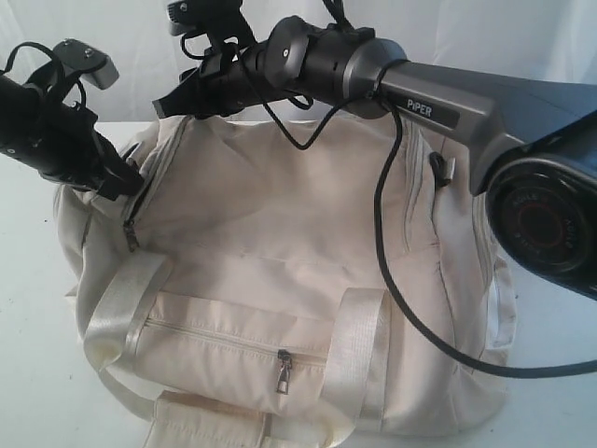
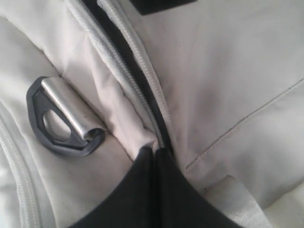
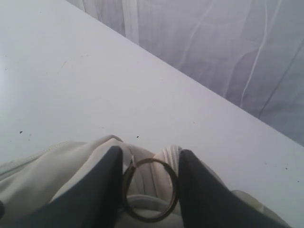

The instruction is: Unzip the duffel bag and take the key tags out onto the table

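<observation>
The left gripper (image 2: 154, 154) is being pressed shut on a partly parted zip (image 2: 142, 90) of the duffel bag (image 1: 280, 243). No pull is being caught between its fingers. Just beside it, a D-ring (image 2: 61, 118) is lying on the fabric. The right gripper (image 3: 149, 153) is, it seems, being clamped across a metal ring (image 3: 151, 160) at the bag's far edge, steadying it. Unzipping is judged to be in hand. The key tags are not being shown and are presumed to be inside the bag, which is lying on the table (image 1: 37, 373). Next, the zip needs drawing along its track against that hold.
</observation>
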